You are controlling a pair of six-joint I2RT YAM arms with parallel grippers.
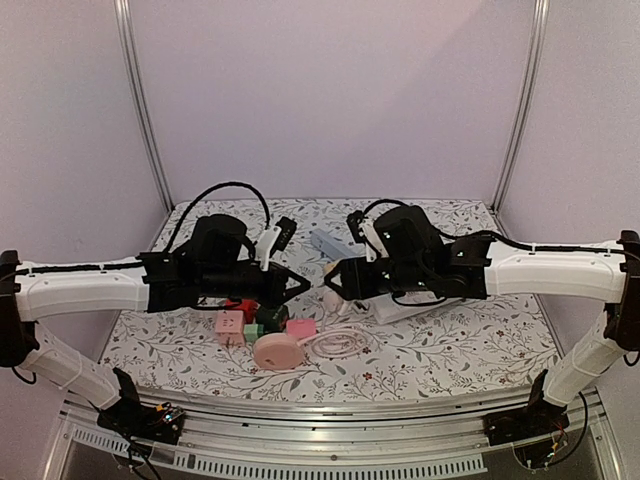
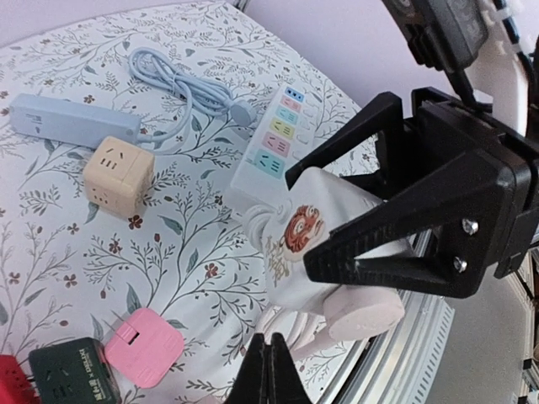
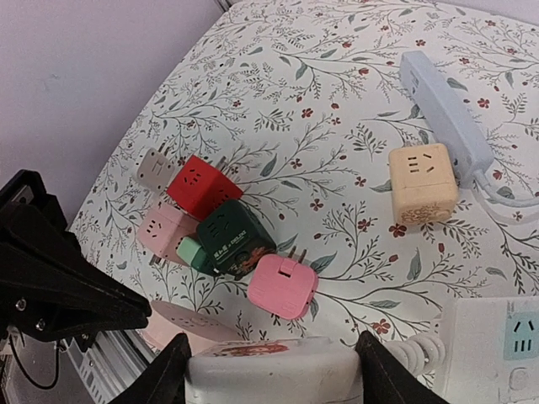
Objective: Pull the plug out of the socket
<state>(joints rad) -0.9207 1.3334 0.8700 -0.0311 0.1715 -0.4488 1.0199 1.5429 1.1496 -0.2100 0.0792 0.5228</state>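
Between my 2 arms, above the table: my right claw holds a white rounded plastic socket block with a red-and-orange cartoon sticker up off the floral-print tablecloth.
Right claw: clamped on that block, 1 black finger on each side.
Left claw: my left claw has its 2 fingers pressed together with nothing between them. It points at the block from close by and does not touch it.
Plug: I take the plug to sit in the held block. I cannot make out where it ends and the socket begins, so I cannot tell whether it is seated.
Step in hand: by my judgement, getting a hold on the plug. The pull is not yet made.
Next move: part the left fingers, line them on the plug's body and close firmly. Then pull straight along the pins while the right claw steadies the block.
Risk: a skewed pull may twist the block out of my right grip.
Underneath: a pink square adapter and a white coiled cable lie on the cloth.
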